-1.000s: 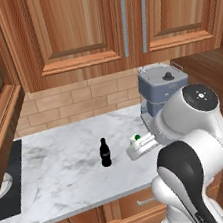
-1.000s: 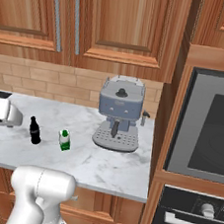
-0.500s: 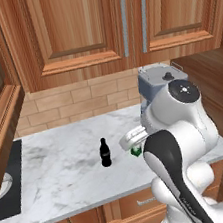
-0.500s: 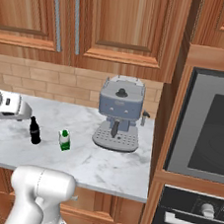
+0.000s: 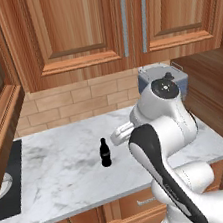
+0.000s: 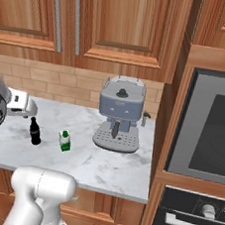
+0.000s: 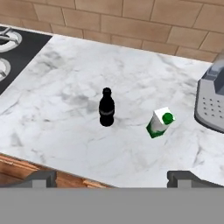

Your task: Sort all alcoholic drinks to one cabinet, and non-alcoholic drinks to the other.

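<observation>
My pincer: released, jaws spread wide and holding nothing; its two dark fingertips rise at the bottom corners of the hand view, above the near edge of the desk.
Black cola bottle: stands upright on the marble desk at the centre of the hand view, almost straight above the midpoint of my fingertips, well apart from them.
Green-and-white carton: just right of centre in the hand view, near the bottle but not touching it; it also shows at lower left of the right base view.
Long axes: both drinks stand vertical on the desk; in the hand view the carton appears tilted to the right.
Nearer target: I judge the bottle the better lined-up one, lying forward and down from me.
Cabinets: both doors closed, across the top of the left base view.
Coffee machine: right of the drinks, at the centre of the right base view.
</observation>
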